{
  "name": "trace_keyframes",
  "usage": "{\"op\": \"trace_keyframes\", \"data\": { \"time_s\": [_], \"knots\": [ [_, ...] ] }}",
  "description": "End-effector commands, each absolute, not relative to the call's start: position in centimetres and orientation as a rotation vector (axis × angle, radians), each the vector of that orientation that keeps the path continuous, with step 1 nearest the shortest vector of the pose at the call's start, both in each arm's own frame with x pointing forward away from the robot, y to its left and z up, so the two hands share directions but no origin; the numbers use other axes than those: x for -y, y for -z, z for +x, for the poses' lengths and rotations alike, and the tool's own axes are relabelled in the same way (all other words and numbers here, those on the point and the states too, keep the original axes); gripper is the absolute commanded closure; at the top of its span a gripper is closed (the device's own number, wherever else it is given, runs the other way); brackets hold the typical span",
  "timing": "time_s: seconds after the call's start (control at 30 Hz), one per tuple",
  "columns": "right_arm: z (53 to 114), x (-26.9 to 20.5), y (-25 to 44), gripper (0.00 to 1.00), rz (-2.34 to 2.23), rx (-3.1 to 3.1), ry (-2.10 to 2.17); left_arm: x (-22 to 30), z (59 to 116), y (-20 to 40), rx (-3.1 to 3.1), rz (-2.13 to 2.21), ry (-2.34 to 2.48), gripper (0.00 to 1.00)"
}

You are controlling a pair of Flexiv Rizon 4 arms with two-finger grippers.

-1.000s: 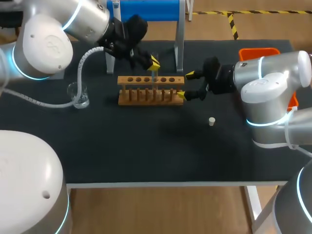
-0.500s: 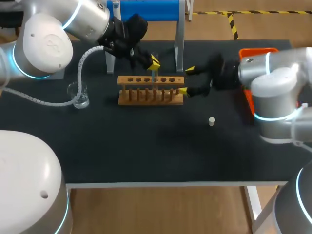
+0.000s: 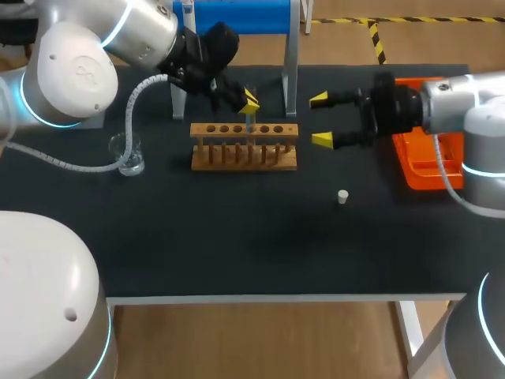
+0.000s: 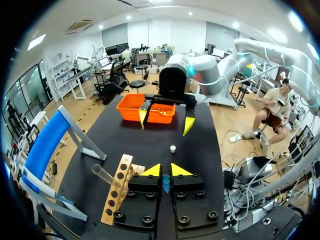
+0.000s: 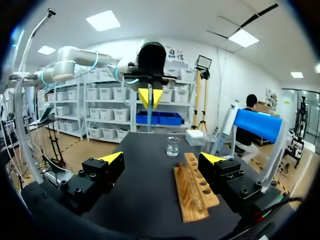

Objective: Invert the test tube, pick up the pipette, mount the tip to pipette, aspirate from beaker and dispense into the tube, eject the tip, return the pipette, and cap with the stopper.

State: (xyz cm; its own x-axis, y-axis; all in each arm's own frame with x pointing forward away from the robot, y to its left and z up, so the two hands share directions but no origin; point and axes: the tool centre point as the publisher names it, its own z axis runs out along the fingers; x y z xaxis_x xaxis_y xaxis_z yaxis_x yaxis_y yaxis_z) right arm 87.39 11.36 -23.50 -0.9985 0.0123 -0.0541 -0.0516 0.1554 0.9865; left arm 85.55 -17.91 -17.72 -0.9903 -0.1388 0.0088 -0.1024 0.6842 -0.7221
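A: Big stuff first?
B: Black tabletop point(image 3: 260, 237). Blue stand point(image 3: 237, 16) at the far edge. Wooden rack point(image 3: 245, 146) in front of it, mid-table. Orange tray point(image 3: 426, 170) at the right edge.
A: Hands?
B: Left hand point(image 3: 249, 103) is high up, well above the rack's height, fingers pinched onto the thin blue pipette. The pipette hangs from them; the test tube stands in the rack. Right hand point(image 3: 320, 120) is right of the rack, apart from it, fingers spread wide, holding nothing, with the tray on its right.
A: Small bits?
B: Glass beaker point(image 3: 129, 154) left of the rack. White stopper point(image 3: 342, 197) alone, nearer and right of the rack.
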Motion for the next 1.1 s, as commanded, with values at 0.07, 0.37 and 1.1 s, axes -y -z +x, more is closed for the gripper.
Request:
{"op": "trace_keyframes", "data": {
  "time_s": [0.07,0.37,1.1],
  "knots": [
    [87.2,-12.1,23.3,0.00,-0.131,-2.338,-2.074,17.9,85.6,17.6,-2.846,-0.201,1.211,1.00],
    [86.6,-14.3,21.7,0.00,-0.174,-2.320,-2.190,17.9,85.6,17.6,-2.846,-0.201,1.211,1.00],
    [85.3,-19.7,21.2,0.00,-0.122,-2.319,-2.251,17.9,85.6,17.6,-2.846,-0.201,1.211,1.00]
  ]
}}
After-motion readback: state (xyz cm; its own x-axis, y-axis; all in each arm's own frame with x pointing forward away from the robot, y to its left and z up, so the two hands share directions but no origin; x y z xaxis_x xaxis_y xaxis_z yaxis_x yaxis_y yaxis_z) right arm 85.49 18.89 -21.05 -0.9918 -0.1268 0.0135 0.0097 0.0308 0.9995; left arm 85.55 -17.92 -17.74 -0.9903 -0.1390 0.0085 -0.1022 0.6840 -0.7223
